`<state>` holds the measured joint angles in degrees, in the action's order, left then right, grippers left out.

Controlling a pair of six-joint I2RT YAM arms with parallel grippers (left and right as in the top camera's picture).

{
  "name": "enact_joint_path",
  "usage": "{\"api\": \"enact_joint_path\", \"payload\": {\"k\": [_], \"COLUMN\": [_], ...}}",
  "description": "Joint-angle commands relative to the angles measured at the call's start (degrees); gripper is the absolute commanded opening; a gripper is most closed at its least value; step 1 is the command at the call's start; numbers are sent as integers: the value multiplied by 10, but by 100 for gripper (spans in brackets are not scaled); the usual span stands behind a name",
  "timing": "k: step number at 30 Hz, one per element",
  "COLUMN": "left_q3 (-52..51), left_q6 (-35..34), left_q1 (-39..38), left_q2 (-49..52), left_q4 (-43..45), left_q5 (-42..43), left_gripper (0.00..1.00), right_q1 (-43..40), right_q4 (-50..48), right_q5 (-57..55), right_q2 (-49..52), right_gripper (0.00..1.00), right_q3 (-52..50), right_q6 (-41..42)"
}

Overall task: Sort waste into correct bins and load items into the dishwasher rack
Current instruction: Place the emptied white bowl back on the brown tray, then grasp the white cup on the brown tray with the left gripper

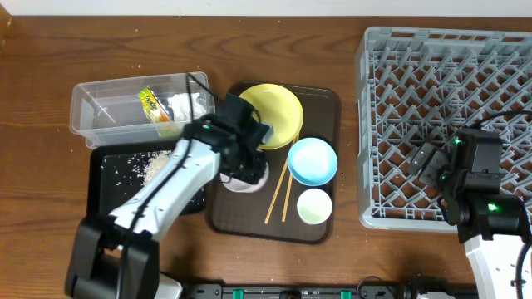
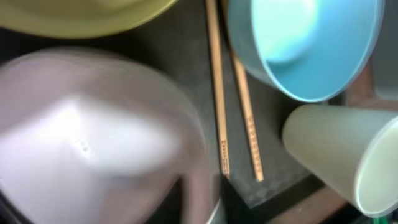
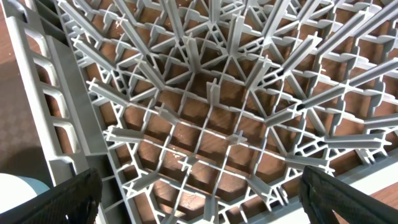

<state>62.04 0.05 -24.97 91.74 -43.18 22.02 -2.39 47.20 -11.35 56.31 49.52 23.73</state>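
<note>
2 bins at L: 1 clear tub [image 1: 108, 124] on far side, 1 black tray [image 1: 104, 198] just near of it. In tub: 1 yellow-green wrapper [image 1: 150, 104] + 1 white napkin [image 1: 184, 105], side by side. Rice scraps [image 1: 143, 166] lie loose on black tray, too many to count. Centre: 1 brown serving tray [image 1: 241, 218] carrying 1 yellow plate [image 1: 278, 112] at its far end, 1 light blue bowl [image 1: 312, 160] at mid-right, 1 pale cup [image 1: 314, 206] near-right of that, and 2 chopsticks [image 1: 278, 195] lying close together just L of blue bowl and cup. 1 white bowl [image 1: 249, 183] sits at tray's L side, just near of plate. L gripper [image 1: 241, 166] is right over white bowl, hiding most of it. L wrist view is blurred w/ the bowl filling its L half, fingers not made out, so can't tell if gripper is clamped on the bowl or has let go. At R: 1 grey dishwasher rack [image 1: 382, 50], peg lattice w/ table showing through. R gripper [image 3: 199, 180] hangs over rack's near part, jaws spread wide, gripping nothing.
</note>
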Motion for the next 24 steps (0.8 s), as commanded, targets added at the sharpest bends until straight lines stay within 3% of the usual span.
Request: {"api": "enact_joint_path", "payload": {"k": [1,8,12,19,24], "left_q3": [1,28,48,46,31], "left_q6": [-23,-23,-23,-23,-23], "left_q1": [-13,-11,-12,-17,-54], "left_q2": [4,-23,-51,-60,-57], "left_q4": [1,0,19,39,17], "left_q5": [-48,-45,-45,55,59], "left_gripper": [45,49,56,58,59], "right_q1": [-7,-7,-7,-7,-7], "right_q4": [0,0,0,0,0], "right_q5": [-2,-2,-2,-2,-2], "right_q2": [-2,-2,-2,-2,-2], "right_gripper": [99,99,99,99,99], "right_q3": [10,10,10,10,10], "right_q6": [9,9,9,9,9]}}
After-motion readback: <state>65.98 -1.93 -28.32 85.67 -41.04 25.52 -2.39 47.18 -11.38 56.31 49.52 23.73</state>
